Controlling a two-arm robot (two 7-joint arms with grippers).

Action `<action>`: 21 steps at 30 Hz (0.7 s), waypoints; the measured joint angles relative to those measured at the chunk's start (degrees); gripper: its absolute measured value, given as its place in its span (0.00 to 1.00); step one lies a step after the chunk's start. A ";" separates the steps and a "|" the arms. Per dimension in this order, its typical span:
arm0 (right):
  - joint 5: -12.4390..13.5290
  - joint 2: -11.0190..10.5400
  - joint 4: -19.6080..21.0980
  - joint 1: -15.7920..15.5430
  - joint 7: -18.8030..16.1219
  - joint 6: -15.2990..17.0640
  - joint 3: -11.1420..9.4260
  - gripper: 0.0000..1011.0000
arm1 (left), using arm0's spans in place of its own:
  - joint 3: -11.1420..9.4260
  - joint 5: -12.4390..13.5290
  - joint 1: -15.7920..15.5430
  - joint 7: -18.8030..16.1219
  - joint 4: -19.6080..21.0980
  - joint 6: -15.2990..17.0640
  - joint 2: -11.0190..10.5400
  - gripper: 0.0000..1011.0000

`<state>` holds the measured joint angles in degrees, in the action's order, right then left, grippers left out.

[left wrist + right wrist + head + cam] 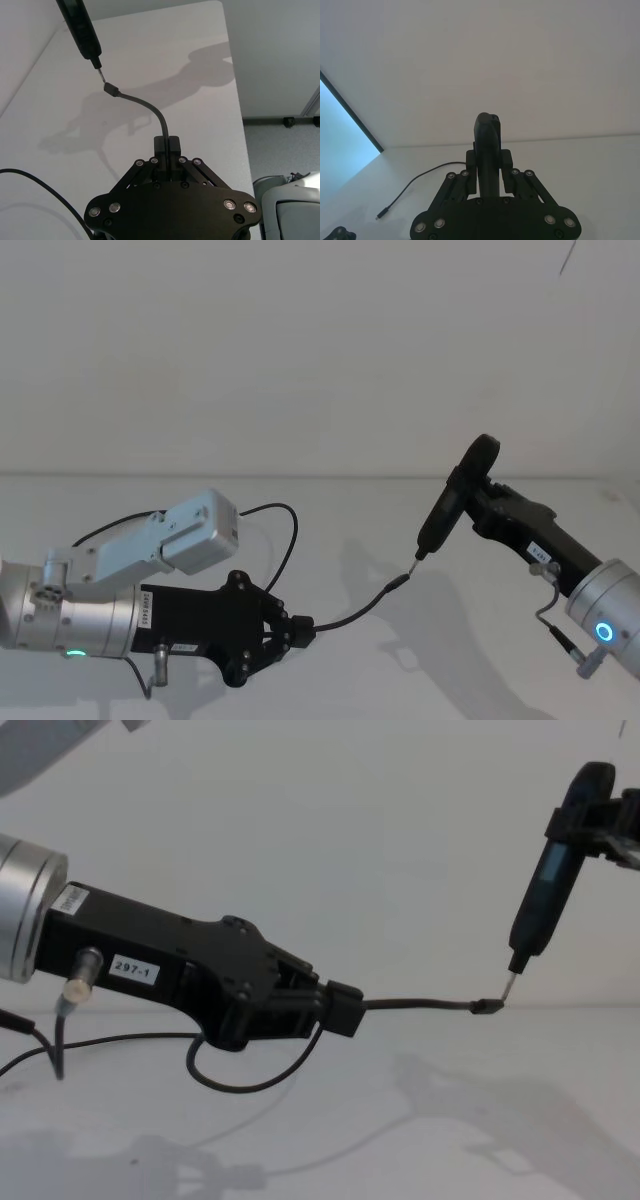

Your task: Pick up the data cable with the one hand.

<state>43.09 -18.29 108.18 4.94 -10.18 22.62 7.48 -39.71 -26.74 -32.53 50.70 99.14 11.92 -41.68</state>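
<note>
Left gripper (300,628) is at near left above the tabletop (420,670), fingers pressed together on the data cable (360,608). The cable is a thin, flexible black cord held clear of the surface; its short free end arcs right to a small black plug (487,1007), and the slack loops back left behind the gripper. Right gripper (487,162), far right, clamps a slim black tool (445,510) whose pale tip is just beside the plug; contact cannot be told.

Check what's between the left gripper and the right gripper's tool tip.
The free end of the data cable: from the left gripper it arcs to its plug, at the tip of the pen-shaped tool; see chest view.
</note>
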 joint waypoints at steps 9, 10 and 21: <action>0.31 -0.52 -0.48 0.20 0.15 -0.13 0.26 0.28 | 0.00 0.01 0.00 0.00 0.00 0.00 0.00 0.04; 0.35 -0.56 -0.50 0.20 0.16 -0.13 0.27 0.28 | 0.00 0.00 0.00 0.00 0.00 0.00 0.00 0.04; 1.07 -1.26 -0.32 0.16 0.17 -0.25 0.51 0.28 | 0.00 0.00 0.00 0.00 0.01 0.00 0.00 0.04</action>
<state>44.16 -19.56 107.86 5.10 -10.02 22.37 7.98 -39.71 -26.74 -32.53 50.70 99.14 11.92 -41.68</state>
